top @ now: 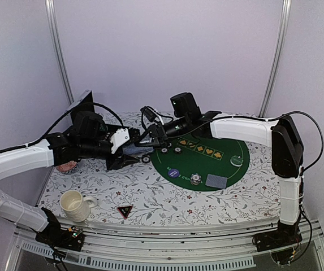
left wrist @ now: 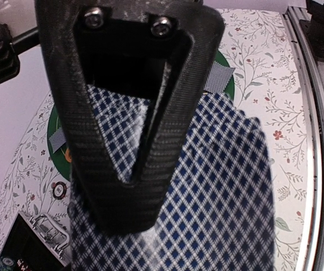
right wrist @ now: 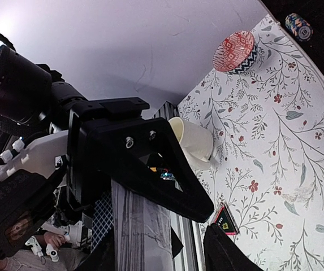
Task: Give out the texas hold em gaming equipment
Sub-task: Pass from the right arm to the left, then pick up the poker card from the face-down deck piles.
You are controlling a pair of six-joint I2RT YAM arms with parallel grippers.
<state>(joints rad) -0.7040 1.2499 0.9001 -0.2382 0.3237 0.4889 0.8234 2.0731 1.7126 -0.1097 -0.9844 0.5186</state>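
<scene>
A deck of blue-and-white diamond-backed playing cards (top: 134,148) hangs above the table's left half between both grippers. My left gripper (top: 126,154) is shut on it. In the left wrist view one black finger (left wrist: 122,169) lies flat on the top card (left wrist: 224,197), and the other finger is hidden under the deck. My right gripper (top: 148,138) stands open at the deck's far end. Its fingers (right wrist: 150,164) are apart, and the deck's grey edge (right wrist: 142,226) runs beside them. A chip stack (top: 195,179), a blue button (top: 173,173) and a face-down card (top: 216,180) lie on the green mat (top: 207,158).
A cream mug (top: 74,204) and a black triangular marker (top: 124,211) sit near the front left edge. A pink patterned dish (top: 68,166) lies under the left arm. Loose chips (top: 145,160) sit at the mat's left rim. The table has a floral cloth.
</scene>
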